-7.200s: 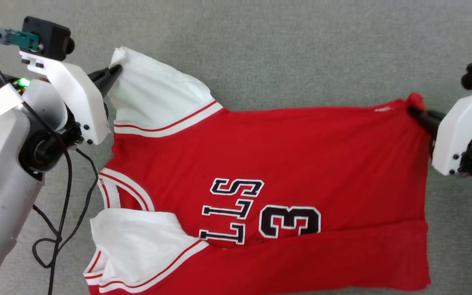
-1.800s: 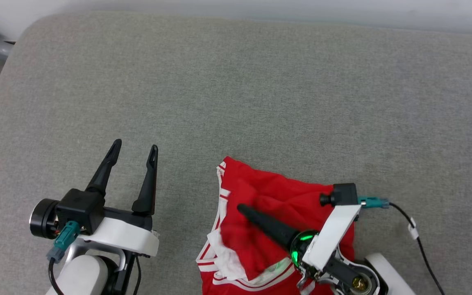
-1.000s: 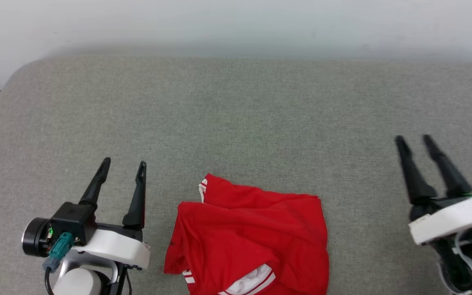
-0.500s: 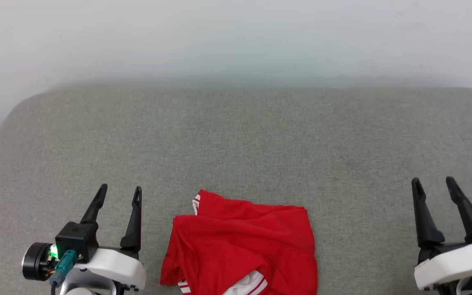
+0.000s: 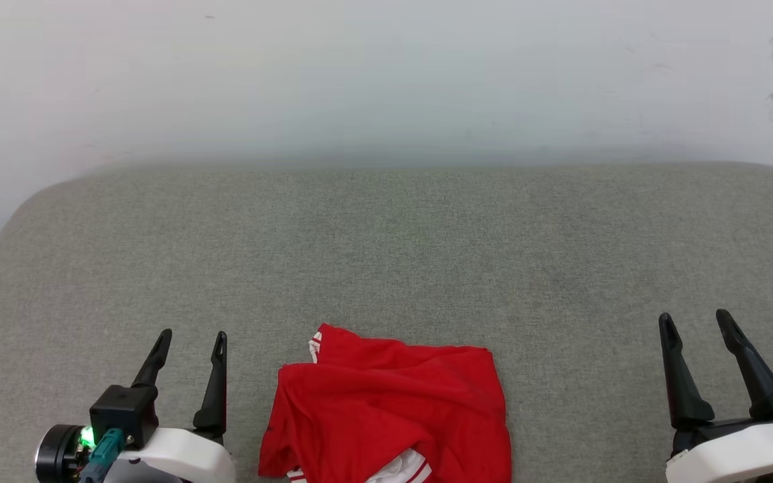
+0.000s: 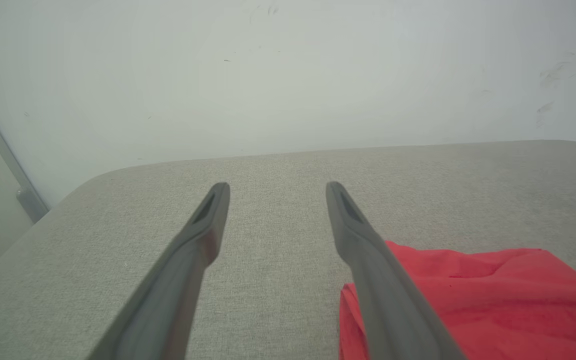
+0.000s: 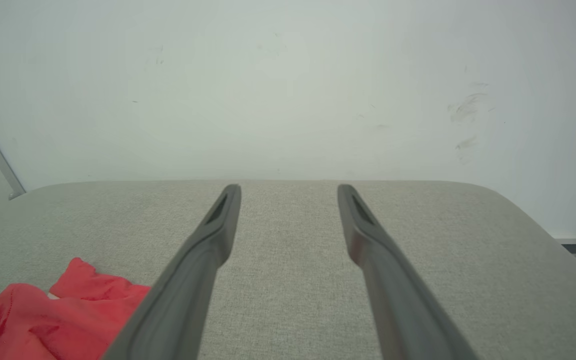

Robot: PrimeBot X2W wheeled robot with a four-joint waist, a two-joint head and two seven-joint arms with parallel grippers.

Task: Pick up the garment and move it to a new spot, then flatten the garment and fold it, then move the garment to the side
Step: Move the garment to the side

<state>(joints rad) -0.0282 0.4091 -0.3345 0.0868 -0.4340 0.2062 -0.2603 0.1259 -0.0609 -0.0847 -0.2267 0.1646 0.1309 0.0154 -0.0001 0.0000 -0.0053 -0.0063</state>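
Red folded garment (image 5: pixel 393 402) on grey cushion (image 5: pixel 386 255), left gripper (image 5: pixel 193 334) and right gripper (image 5: pixel 692 315) flanking it, both empty, jaws wide apart

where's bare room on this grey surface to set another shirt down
The widest bare patch of the grey surface lies between the garment and the wall. A second lies between the garment and the open right gripper. It is crowded near the robot: only a narrow strip separates the garment from the open left gripper.
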